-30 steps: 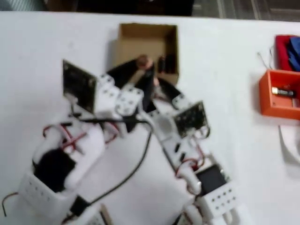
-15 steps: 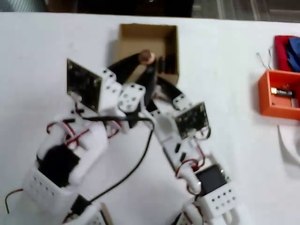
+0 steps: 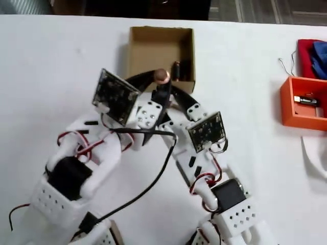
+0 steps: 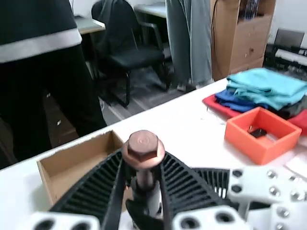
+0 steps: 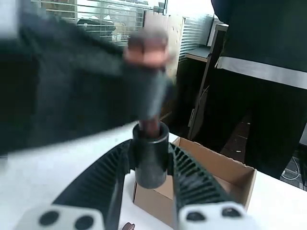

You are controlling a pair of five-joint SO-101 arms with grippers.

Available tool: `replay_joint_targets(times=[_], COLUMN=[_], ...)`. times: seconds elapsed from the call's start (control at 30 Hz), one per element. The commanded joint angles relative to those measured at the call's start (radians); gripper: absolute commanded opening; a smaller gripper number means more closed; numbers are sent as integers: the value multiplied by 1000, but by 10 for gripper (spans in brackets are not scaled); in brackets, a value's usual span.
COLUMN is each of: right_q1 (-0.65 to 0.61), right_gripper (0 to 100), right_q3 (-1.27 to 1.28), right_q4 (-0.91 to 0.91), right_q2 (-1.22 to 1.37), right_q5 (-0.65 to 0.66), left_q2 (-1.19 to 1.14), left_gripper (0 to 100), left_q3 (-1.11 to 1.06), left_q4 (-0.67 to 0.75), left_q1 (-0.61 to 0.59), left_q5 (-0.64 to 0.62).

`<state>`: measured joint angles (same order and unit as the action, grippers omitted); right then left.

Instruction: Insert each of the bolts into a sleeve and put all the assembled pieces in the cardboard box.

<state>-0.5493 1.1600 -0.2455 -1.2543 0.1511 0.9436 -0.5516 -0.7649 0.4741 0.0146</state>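
1. A jam is judged the main risk: if the bolt (image 4: 143,146) is tilted against the bore of the sleeve (image 5: 150,165), the shank could bind at the mouth and be forced askew
2. A slip is also possible, since the bolt is pinched only on its shank just under the copper head, and a downward push could slide it through the ribbed fingers instead of seating it
3. If either grip were released before the bolt is seated, the piece could be dropped on the table (image 3: 245,46) just short of the cardboard box (image 3: 135,38) and roll away
4. The left gripper (image 4: 143,175) is seen pressed together on the bolt, which is held upright with its head on top
5. The right gripper (image 5: 150,148) is seen clamped around the black sleeve, which is held upright with its open mouth upward
6. The shank is seen reaching the mouth of the sleeve from above; how deep it sits cannot be told
7. In the high view the two arms are angled toward each other, and the grippers meet above the near edge of the box, the left above the right
8. A dark piece (image 3: 176,69) is seen inside the box, by its near wall
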Motion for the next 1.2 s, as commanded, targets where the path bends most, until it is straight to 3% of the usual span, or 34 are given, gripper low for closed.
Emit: replay_joint_targets(times=[0.0,0.23,0.5,0.77,0.9,1.07,1.17], right_q1=[10,10,8,13,15,21,62], right_gripper=[22,22,22,22,21,21,21], right_q3=[-48,-46,-46,-17,-43,-256,-440], right_q4=[-2,-2,-2,-4,-96,-311,-346], right_q2=[-30,-30,-24,-22,-21,62,246], right_q5=[-8,-8,-8,-11,-11,-6,-9], left_q2=[5,6,12,11,11,12,12], left_gripper=[31,167,170,169,164,15,54], left_q3=[-42,-38,64,297,329,285,176], left_q4=[0,-6,-6,-8,-49,-322,-414], left_q1=[8,-48,-109,-143,-324,-661,-902], left_q5=[8,-80,-104,-100,-98,-98,-98])
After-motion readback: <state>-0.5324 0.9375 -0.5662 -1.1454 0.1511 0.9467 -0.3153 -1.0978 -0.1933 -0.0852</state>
